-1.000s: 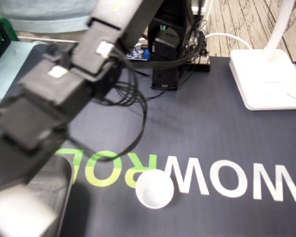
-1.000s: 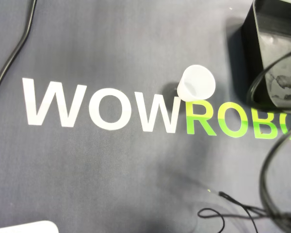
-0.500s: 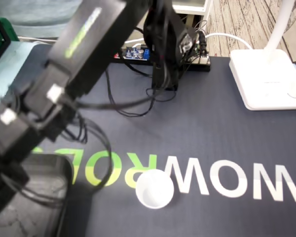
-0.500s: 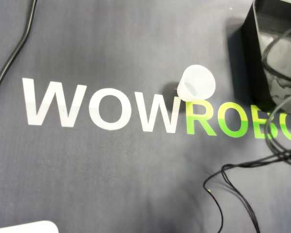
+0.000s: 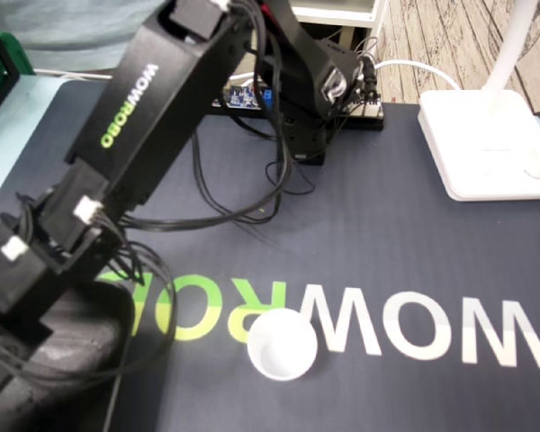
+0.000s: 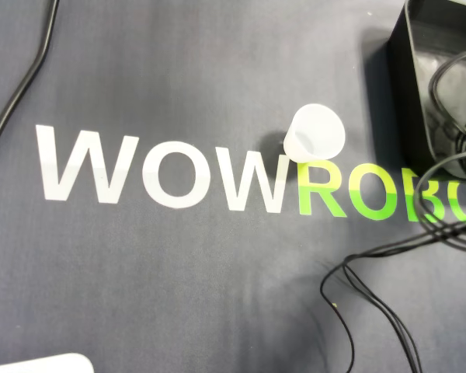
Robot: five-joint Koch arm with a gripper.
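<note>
A small white cup [image 5: 283,345] stands upright on the dark mat over the WOWROBO lettering; the overhead view shows the cup [image 6: 314,134] at the letter R. The black arm [image 5: 130,135] reaches from its base at the back down to the lower left of the fixed view, over a black tray [image 5: 67,360]. Its gripper end runs out of the frame at the lower left, so no fingers show. In the overhead view only the arm's cables [image 6: 443,225] and the black tray [image 6: 419,78] appear at the right.
A white lamp base [image 5: 486,144] sits at the back right of the fixed view. Loose black cables [image 5: 243,193] hang from the arm over the mat. A black cord [image 6: 19,85] runs along the overhead view's upper left. A white corner [image 6: 39,364] shows at bottom left.
The arm has swung back and steadied, its forearm now sharp and lower over the tray. The cables have shifted across the mat. The cup has stayed put.
</note>
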